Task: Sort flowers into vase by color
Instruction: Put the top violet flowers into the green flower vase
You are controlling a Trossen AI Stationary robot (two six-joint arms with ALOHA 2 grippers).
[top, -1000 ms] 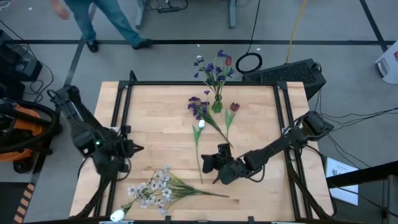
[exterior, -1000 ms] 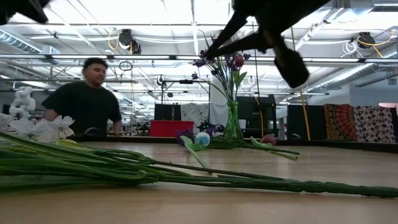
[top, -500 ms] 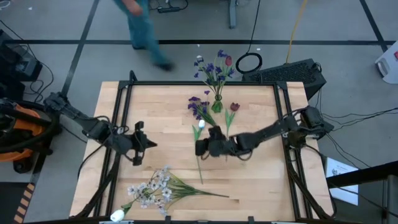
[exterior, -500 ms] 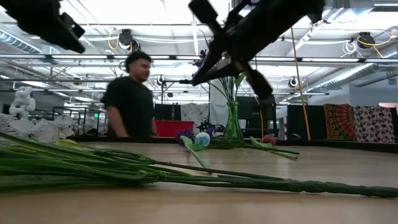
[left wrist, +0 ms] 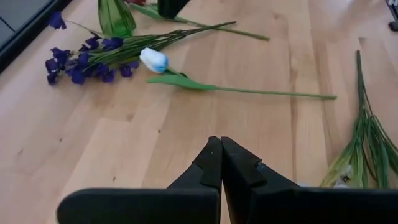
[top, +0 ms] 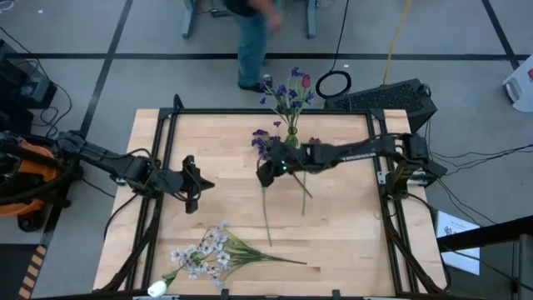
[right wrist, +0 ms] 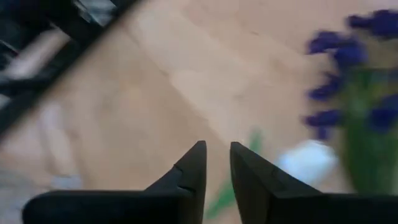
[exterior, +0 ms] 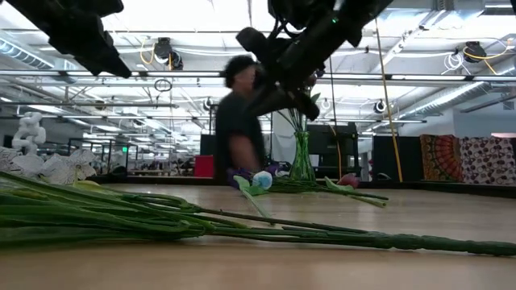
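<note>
A green glass vase [top: 291, 140] stands near the table's far edge with purple sprays and a red bud [top: 306, 81] in it. Beside it lie a purple-blue spray [top: 266, 143], a white bud [top: 268, 167] on a long stem, and a dark red bud [top: 314, 143]. White blossom sprays [top: 204, 254] lie near the near edge. My right gripper [top: 261, 175] hovers above the white bud and the purple spray, narrowly open [right wrist: 216, 149] and holding nothing. My left gripper [top: 198, 185] is shut [left wrist: 221, 146], above bare wood left of centre.
A black frame [top: 166, 117] rims the wooden table. A person [top: 250, 33] walks past beyond the far edge. The long green stems [exterior: 242, 229] of the white sprays lie across the near part. Bare wood [top: 350, 233] shows on the right half.
My right gripper has swung from the near-middle of the table toward the far edge and left, ending over the white bud and purple spray. My left gripper has moved right and slightly toward the far edge. The person behind the table has walked to the right. The flowers have not moved.
</note>
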